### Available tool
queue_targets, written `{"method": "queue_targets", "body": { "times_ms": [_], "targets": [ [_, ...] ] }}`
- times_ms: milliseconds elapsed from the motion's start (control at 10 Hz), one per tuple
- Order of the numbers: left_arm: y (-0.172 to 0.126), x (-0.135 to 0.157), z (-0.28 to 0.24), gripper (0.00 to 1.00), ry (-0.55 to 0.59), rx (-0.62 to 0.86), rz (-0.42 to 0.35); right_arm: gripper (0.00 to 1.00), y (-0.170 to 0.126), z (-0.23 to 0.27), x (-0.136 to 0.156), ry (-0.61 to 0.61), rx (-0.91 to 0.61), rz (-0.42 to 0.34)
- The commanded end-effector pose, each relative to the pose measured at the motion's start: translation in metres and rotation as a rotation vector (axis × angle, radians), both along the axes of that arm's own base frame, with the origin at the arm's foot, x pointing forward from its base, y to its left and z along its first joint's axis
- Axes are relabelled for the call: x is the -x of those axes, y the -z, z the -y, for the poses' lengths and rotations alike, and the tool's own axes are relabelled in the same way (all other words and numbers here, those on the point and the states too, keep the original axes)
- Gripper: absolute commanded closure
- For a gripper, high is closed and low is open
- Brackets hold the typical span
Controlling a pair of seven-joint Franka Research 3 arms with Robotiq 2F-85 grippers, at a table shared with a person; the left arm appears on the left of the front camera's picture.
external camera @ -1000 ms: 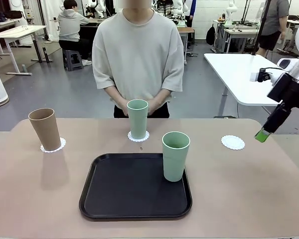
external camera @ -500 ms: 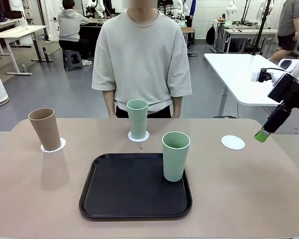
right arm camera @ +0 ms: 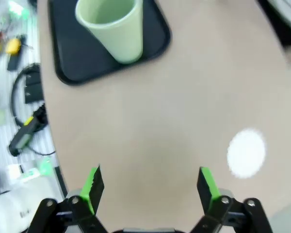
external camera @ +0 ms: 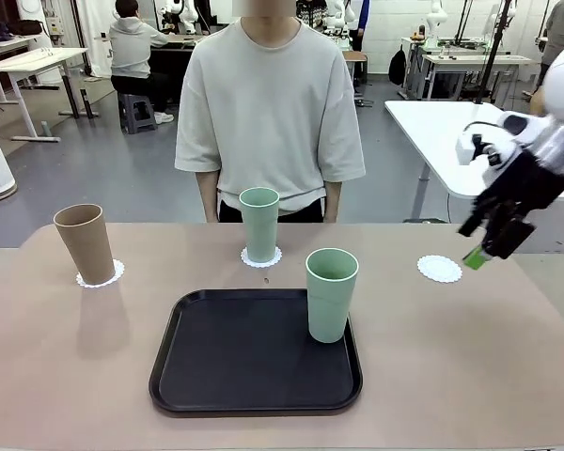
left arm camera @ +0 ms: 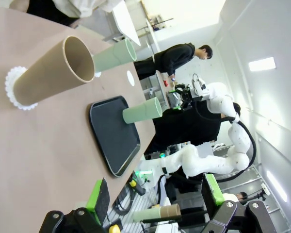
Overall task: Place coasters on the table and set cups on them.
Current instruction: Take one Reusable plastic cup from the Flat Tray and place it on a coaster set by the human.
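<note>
Front view: the right arm (external camera: pixel 545 155) comes in from the robot's right, its wrist angled down toward the middle and blurred by motion. The right gripper (external camera: pixel 479 252) points down and to the left, with one green pad (external camera: pixel 473 258) showing at its tip. Right wrist view: jaws spread wide, empty. The left gripper (left arm camera: pixel 155 196) has its jaws wide apart, with nothing between the fingers.

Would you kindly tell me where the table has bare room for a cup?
Free: the empty coaster right of the tray, the tray's left half, and the table between brown cup and tray. Crowded: the tray's right side, around the mint cup.
</note>
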State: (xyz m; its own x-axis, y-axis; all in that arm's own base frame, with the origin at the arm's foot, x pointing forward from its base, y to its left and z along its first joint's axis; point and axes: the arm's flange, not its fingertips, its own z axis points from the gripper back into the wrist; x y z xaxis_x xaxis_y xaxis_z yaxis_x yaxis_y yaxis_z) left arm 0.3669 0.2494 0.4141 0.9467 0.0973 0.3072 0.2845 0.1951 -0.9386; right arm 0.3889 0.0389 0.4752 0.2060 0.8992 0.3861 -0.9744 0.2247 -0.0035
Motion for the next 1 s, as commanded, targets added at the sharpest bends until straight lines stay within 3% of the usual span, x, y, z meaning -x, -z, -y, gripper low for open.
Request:
{"method": "queue_targets", "body": {
  "times_ms": [0,300,600,700,900],
  "targets": [
    [-0.002,0.000,-0.001,0.00,-0.009,0.001,-0.005,0.00,0.031,-0.028,-0.020,-0.242,-0.133,0.048],
    [-0.002,0.000,-0.001,0.00,-0.009,0.001,-0.005,0.00,0.044,-0.058,-0.020,-0.417,-0.240,0.059],
    [-0.002,0.000,-0.001,0.00,-0.009,0.001,-0.005,0.00,0.045,-0.054,-0.019,-0.333,-0.289,0.058],
    [-0.002,0.000,-0.001,0.00,-0.009,0.001,-0.005,0.00,0.047,-0.066,-0.012,-0.402,-0.246,0.067],
    [-0.002,0.000,-0.001,0.00,-0.009,0.001,-0.005,0.00,0.047,-0.066,-0.012,-0.402,-0.246,0.067]
  ]
}}
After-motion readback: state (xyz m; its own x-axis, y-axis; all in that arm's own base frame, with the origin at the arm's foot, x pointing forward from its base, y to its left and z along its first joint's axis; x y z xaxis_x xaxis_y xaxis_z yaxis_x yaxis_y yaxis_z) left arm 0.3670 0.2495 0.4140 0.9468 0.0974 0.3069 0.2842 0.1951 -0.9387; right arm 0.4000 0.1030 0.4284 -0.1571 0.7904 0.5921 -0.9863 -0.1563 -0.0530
